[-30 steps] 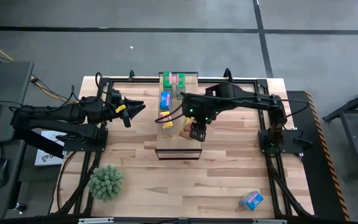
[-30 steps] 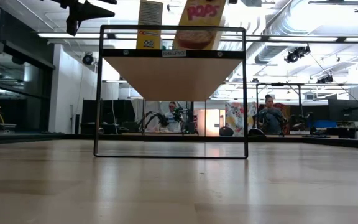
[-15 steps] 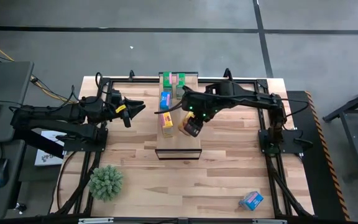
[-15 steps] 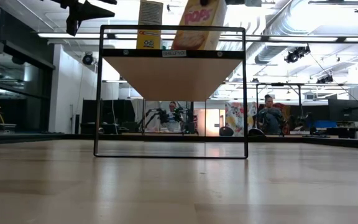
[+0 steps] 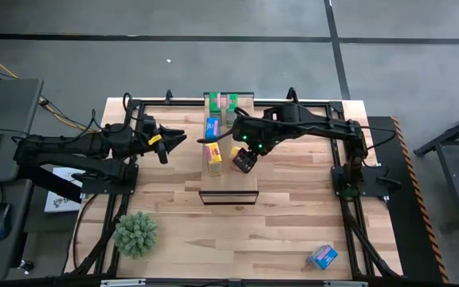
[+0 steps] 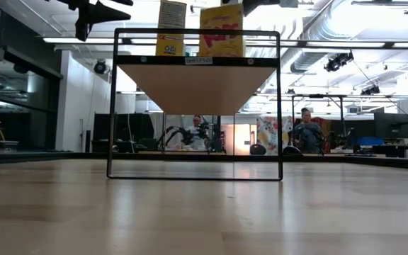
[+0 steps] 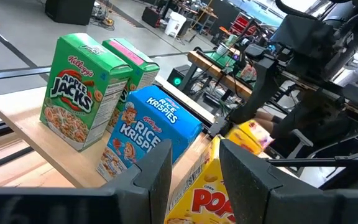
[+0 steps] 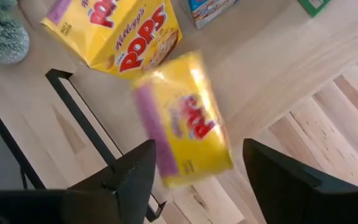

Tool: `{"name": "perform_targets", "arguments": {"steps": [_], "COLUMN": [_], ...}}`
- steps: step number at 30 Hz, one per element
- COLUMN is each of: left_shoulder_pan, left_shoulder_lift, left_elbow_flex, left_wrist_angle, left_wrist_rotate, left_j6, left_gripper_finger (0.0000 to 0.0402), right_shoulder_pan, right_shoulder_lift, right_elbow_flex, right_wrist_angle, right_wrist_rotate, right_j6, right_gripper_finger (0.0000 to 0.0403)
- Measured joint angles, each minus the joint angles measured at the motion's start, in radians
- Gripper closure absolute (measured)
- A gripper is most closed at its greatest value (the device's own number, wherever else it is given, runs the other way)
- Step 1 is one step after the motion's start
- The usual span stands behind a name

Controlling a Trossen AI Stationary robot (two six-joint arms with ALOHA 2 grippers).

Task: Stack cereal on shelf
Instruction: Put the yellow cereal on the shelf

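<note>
Above the shelf (image 5: 229, 187), the right gripper (image 5: 244, 162) hangs with its fingers spread; a yellow Pops box (image 8: 185, 127) sits between them without either finger clamping it — judged a release in progress, though contact cannot be ruled out. In the low view that box (image 6: 222, 31) appears upright on the shelf top beside the other yellow box (image 6: 170, 28).

Status of the task, by count:
- Green boxes: two, standing together at the far end of the shelf (image 5: 221, 102).
- Blue boxes: two — one on the shelf (image 5: 212, 127), one lying on the desk (image 5: 293, 231) near its front right corner (image 5: 322, 256), well apart from the shelf.
- Yellow boxes: two, both at the shelf; the first (image 5: 213, 155) stands just beside the blue one.

Five of six boxes are therefore at the shelf; the stray blue box is left to fetch.

The left gripper (image 5: 171, 137) waits over the desk to the left of the shelf, fingers parted and holding nothing. A spiky green plant ball (image 5: 136, 232) rests near the front left corner.
</note>
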Motion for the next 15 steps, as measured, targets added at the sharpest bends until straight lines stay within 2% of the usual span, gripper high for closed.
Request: {"name": "perform_targets", "arguments": {"steps": [5,15], "left_shoulder_pan": [0.000,0.000], "left_shoulder_lift": [0.000,0.000], "left_elbow_flex": [0.000,0.000], "left_wrist_angle": [0.000,0.000], "left_wrist_rotate": [0.010,0.010], "left_j6": [0.000,0.012], "left_gripper_finger": [0.0275,0.0275], "right_shoulder_pan": [0.000,-0.033], "right_shoulder_lift": [0.000,-0.042], "right_elbow_flex": [0.000,-0.001], "right_wrist_angle": [0.046,0.095], "right_wrist_rotate": [-0.007,-0.024], "right_j6": [0.016,-0.097], "right_gripper_finger": [0.0155,0.0155]}}
